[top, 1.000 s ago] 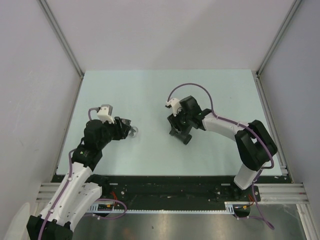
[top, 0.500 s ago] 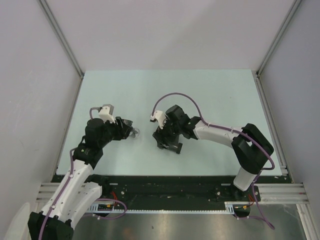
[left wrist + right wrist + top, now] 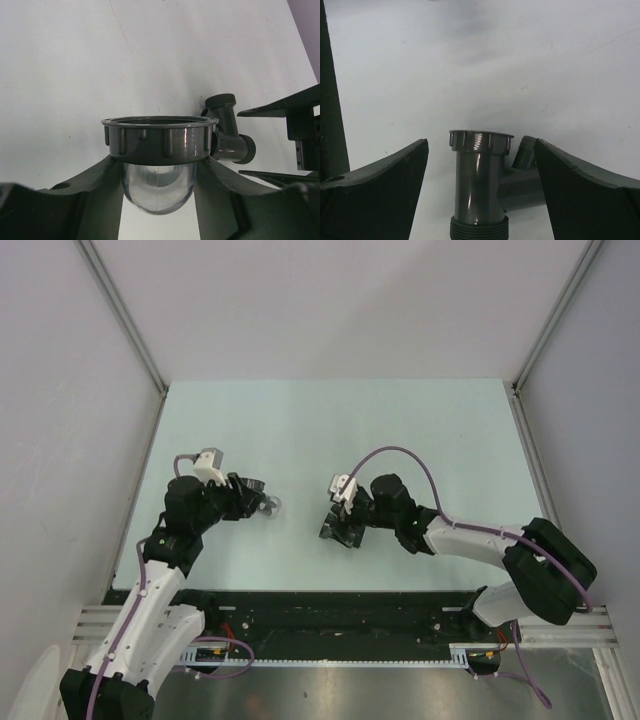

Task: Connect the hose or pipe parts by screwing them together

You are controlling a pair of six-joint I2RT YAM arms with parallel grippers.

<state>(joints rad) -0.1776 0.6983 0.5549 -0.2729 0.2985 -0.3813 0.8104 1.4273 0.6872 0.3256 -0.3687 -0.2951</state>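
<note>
My left gripper (image 3: pixel 157 166) is shut on a clear domed cup (image 3: pixel 158 192) that carries a dark grey ribbed ring nut (image 3: pixel 160 140) on top. In the top view this gripper (image 3: pixel 255 502) sits at the table's left middle. A dark grey T-shaped pipe fitting (image 3: pixel 227 134) stands just beyond it to the right. My right gripper (image 3: pixel 480 146) is open, its fingers (image 3: pixel 390 192) apart on both sides of that T fitting (image 3: pixel 480 185) without touching it. The fitting has a ribbed collar above and threads below. From above, the right gripper (image 3: pixel 340 525) hides it.
The pale green table (image 3: pixel 400 430) is bounded by grey walls on the left, the right and the far side. A black rail (image 3: pixel 340 605) runs along its near edge. The right arm's purple cable (image 3: pixel 390 452) loops above its wrist.
The right gripper has moved left and toward the near edge, risen a little and spread its jaws wide around the T fitting. The left gripper has held its place and its grip.
</note>
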